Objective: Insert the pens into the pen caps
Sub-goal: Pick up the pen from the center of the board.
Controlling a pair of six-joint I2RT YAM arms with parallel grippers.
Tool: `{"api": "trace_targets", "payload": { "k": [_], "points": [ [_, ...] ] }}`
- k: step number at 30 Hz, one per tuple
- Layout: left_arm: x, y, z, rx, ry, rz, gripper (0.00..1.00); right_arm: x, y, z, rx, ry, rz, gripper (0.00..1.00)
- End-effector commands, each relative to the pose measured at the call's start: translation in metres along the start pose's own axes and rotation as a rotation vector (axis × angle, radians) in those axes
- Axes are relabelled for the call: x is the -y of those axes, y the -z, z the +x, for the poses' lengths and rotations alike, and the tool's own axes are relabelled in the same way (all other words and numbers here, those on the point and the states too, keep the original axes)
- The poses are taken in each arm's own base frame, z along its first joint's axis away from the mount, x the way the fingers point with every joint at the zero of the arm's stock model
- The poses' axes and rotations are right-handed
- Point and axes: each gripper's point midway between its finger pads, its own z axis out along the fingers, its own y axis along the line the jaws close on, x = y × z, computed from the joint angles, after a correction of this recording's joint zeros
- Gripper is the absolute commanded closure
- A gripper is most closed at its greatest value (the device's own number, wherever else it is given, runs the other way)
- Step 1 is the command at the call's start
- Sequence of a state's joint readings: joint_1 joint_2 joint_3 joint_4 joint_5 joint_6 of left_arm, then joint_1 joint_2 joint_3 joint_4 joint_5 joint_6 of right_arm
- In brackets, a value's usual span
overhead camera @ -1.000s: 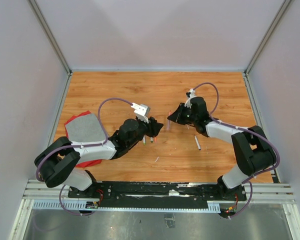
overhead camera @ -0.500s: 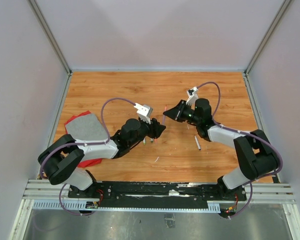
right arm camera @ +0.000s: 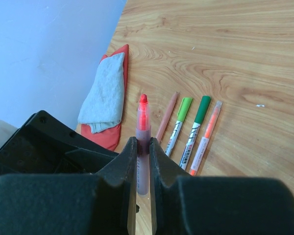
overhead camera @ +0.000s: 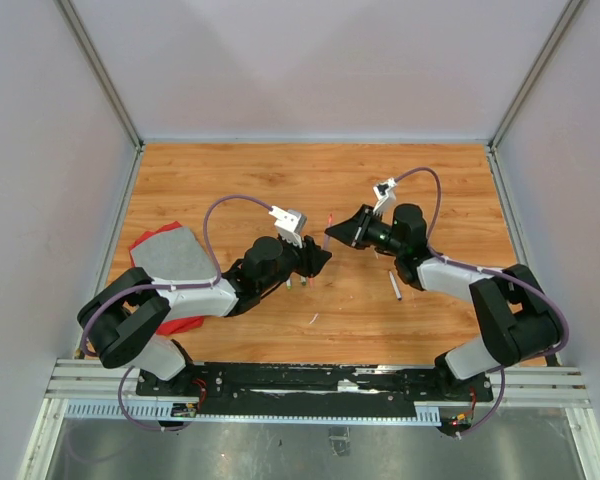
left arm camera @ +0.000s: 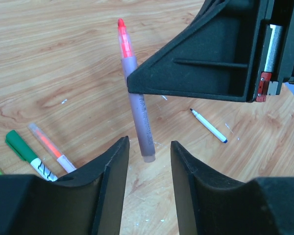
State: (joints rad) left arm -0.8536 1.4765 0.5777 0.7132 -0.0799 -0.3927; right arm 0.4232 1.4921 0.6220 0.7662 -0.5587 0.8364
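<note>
Clamped in right gripper [right arm camera: 143, 143] — grey-barrelled red-tipped marker pen [left arm camera: 139, 112], long axis up-frame, tail toward spread-apart left gripper [left arm camera: 148, 147] at bottom centre.

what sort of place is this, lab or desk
Most likely a lab robot test cell: a wooden table boxed in by plain white panels, a left arm and right arm bolted to a metal rail, loose marker pens laid out.

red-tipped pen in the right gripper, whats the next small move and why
Probably hold the left gripper still and close on the free end of the pen: its open jaws frame that end in the left wrist view, while the right gripper pinches the barrel with the red tip uncapped.
</note>
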Motion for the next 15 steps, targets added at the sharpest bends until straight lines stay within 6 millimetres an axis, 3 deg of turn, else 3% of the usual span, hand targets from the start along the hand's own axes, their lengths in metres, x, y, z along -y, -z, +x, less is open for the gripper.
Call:
{"api": "trace_targets", "payload": {
  "k": [1,15],
  "points": [
    [0.009,-0.005,-0.015,0.041,0.005,0.018,0.58,-0.033,0.004,0.002,0.013,0.068,-0.108,0.99],
    [0.009,-0.006,-0.015,0.039,0.009,0.015,0.73,-0.041,0.004,0.014,-0.006,0.087,-0.127,0.99]
  ]
}}
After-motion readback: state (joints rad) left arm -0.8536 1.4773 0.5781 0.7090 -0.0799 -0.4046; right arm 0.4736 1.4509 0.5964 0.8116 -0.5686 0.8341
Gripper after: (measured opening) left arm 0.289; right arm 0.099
